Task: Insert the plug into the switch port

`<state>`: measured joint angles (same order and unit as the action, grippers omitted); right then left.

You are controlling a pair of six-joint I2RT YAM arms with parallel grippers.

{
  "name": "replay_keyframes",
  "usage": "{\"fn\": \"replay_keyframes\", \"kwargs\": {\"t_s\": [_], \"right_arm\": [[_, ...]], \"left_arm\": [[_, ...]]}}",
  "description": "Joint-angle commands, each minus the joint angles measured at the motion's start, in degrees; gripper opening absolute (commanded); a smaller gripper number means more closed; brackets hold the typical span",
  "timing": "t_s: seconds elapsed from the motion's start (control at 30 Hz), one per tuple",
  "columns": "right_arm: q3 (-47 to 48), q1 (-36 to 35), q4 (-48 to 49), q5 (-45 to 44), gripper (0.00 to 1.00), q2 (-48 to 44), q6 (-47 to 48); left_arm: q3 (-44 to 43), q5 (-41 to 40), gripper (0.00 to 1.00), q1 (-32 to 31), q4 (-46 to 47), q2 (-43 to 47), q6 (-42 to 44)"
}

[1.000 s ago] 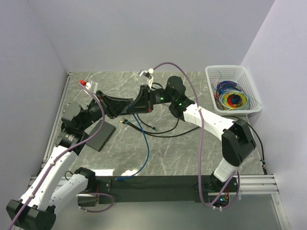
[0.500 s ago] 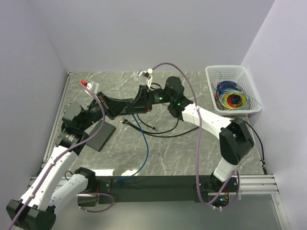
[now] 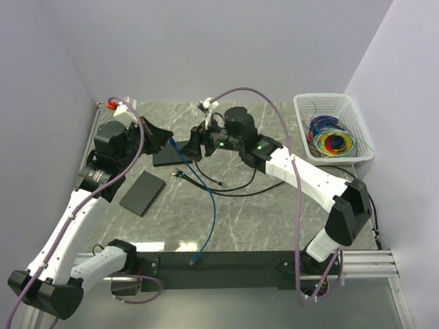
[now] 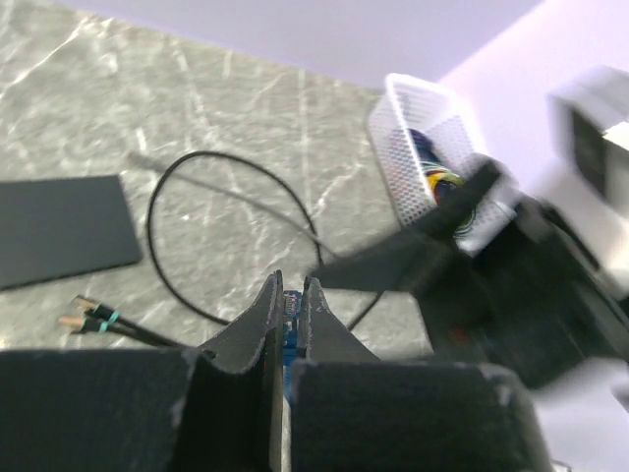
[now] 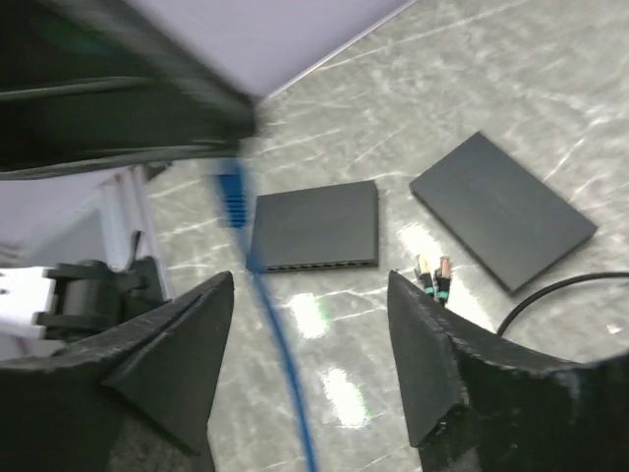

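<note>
The blue plug (image 4: pixel 288 303) is pinched between my left gripper's (image 4: pixel 287 287) shut fingers, its tip just showing past them. In the top view my left gripper (image 3: pixel 169 140) hangs over the far edge of the black switch (image 3: pixel 167 157), and the blue cable (image 3: pixel 209 205) trails from it towards the near rail. My right gripper (image 3: pixel 190 147) stands open just right of the plug, not touching it. Between the right gripper's (image 5: pixel 310 285) spread fingers I see the plug (image 5: pixel 230 195) above the switch (image 5: pixel 316 224), whose row of ports (image 5: pixel 314 265) faces the camera.
A second black box (image 3: pixel 143 192) lies left of centre. Two loose plugs with teal bands (image 3: pixel 177 173) and a black cable (image 3: pixel 236 188) lie mid-table. A white basket of coloured wires (image 3: pixel 334 130) stands at the back right.
My left gripper closed on the blue plug and swung back to the left with it. My right gripper opened, let the plug go and drew slightly away.
</note>
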<state>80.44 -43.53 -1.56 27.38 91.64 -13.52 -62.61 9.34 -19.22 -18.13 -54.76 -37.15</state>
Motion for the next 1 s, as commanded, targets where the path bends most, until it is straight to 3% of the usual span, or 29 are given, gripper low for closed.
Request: {"fn": "replay_keyframes", "kwargs": {"t_s": [0.0, 0.37, 0.97], "right_arm": [[3.31, -4.19, -4.33, -12.61, 0.69, -3.39, 8.34], [7.97, -5.87, -4.06, -13.58, 0.54, 1.35, 8.60], [10.17, -7.18, -4.50, -9.98, 0.47, 4.16, 7.46]], "left_arm": [[-2.34, -3.72, 0.00, -0.02, -3.41, -0.78, -1.87], [0.91, -2.49, 0.01, 0.41, 0.29, -0.61, -4.16], [3.11, -0.03, 0.01, 1.12, 3.98, -0.26, -6.62]]}}
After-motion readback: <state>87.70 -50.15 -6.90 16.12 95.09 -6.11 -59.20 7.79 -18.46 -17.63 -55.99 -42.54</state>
